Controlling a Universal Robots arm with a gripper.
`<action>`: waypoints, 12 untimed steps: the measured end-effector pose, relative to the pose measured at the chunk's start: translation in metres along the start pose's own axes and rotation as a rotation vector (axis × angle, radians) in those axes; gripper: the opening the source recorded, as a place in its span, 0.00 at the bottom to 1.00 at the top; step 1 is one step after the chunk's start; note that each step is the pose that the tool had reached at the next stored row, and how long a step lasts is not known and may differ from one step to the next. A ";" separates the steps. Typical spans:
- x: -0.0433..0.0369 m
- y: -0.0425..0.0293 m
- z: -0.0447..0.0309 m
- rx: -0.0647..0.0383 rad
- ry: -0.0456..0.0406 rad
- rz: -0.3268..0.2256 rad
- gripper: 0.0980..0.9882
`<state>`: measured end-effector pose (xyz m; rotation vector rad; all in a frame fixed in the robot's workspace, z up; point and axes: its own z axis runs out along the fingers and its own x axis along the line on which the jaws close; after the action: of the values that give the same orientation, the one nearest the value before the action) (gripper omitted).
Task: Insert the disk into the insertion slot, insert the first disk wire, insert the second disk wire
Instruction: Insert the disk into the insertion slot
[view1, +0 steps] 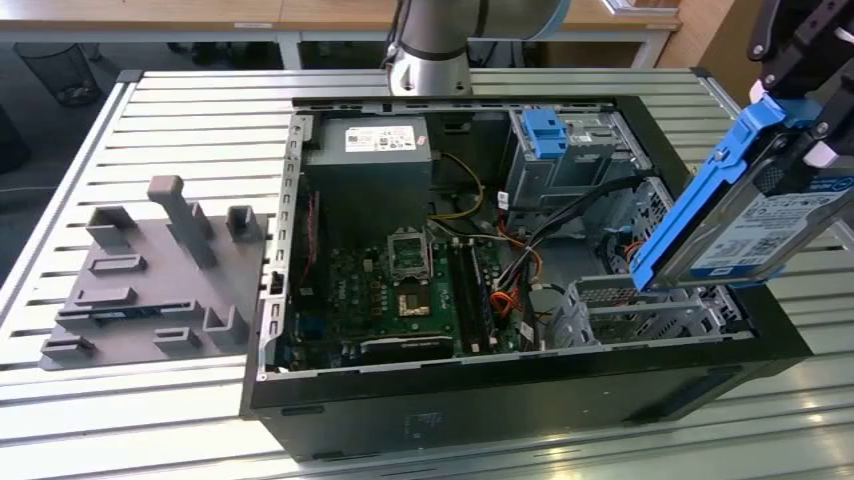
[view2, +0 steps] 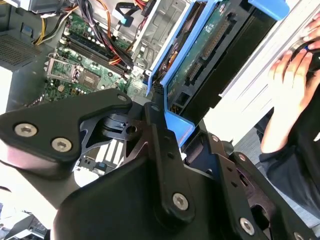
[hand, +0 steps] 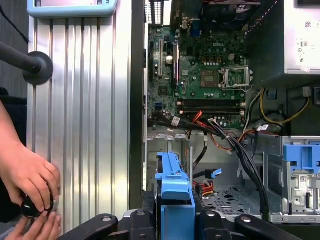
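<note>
Gripper holds tilted disk above insertion slot

The print I can see is too fine for me to read off. The disk carries a white label with dark lines and blue marks. A white sticker sits on the grey power supply box. The first wrist view shows it too, with rows of tiny print. There, another small sticker stands on the drive cage under the blue latch.
</note>
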<state>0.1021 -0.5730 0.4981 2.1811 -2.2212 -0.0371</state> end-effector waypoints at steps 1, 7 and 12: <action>0.0000 0.0017 0.0004 0.002 0.0000 0.000 0.30; 0.0002 0.0057 0.0030 0.007 0.0006 -0.001 0.30; -0.0001 0.0067 0.0116 0.008 0.0006 -0.001 0.30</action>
<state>0.0950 -0.5728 0.4868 2.1858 -2.2245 -0.0271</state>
